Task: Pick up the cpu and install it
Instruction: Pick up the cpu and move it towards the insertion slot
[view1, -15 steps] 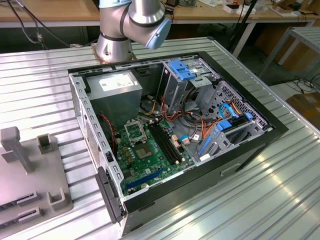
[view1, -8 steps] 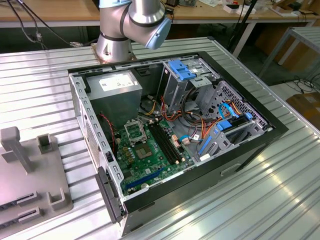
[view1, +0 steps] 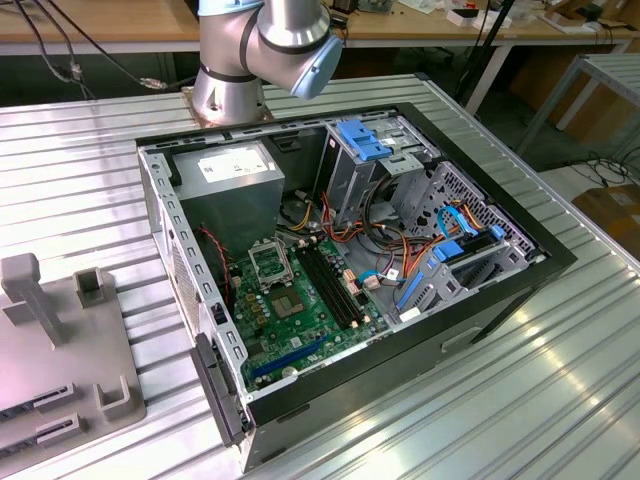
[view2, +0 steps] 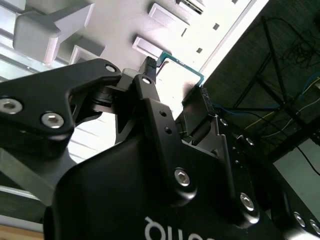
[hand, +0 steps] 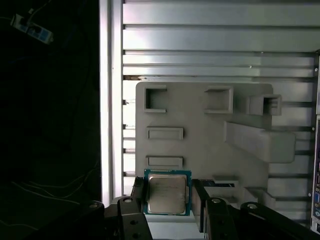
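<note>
At the exterior view's left you have the grey moulded fixture (view1: 60, 350) lying on the ribbed metal table (view1: 90, 160). Moving right, the arm's base (view1: 230, 85) stands on the table at the far edge. Just in front of it, the open computer case (view1: 500, 290) lies on its side. Inside the case you can see the green circuit board (view1: 300, 320), with the square socket (view1: 268, 263) near its far end and the silver power supply (view1: 225, 175) beyond that. To the exterior view's right of the board sit the drive bays with blue clips (view1: 365, 140) and a tangle of coloured cables (view1: 400, 265).

In the first wrist view, the cpu (hand: 167, 192) shows its silver-grey face towards you. It sits between the black fingers (hand: 139, 194), which are closed in on it, one against each of two opposite edges. It is over the near edge of the grey fixture (hand: 200, 150), well apart from the case. It is lifted clear, not resting on the fixture.

In the second wrist view you see the same grip from the side. The thin green edge of the cpu (view2: 184, 64) spans the gap between the tips of the fingers (view2: 148, 77), with the pale fixture (view2: 125, 30) behind it.
</note>
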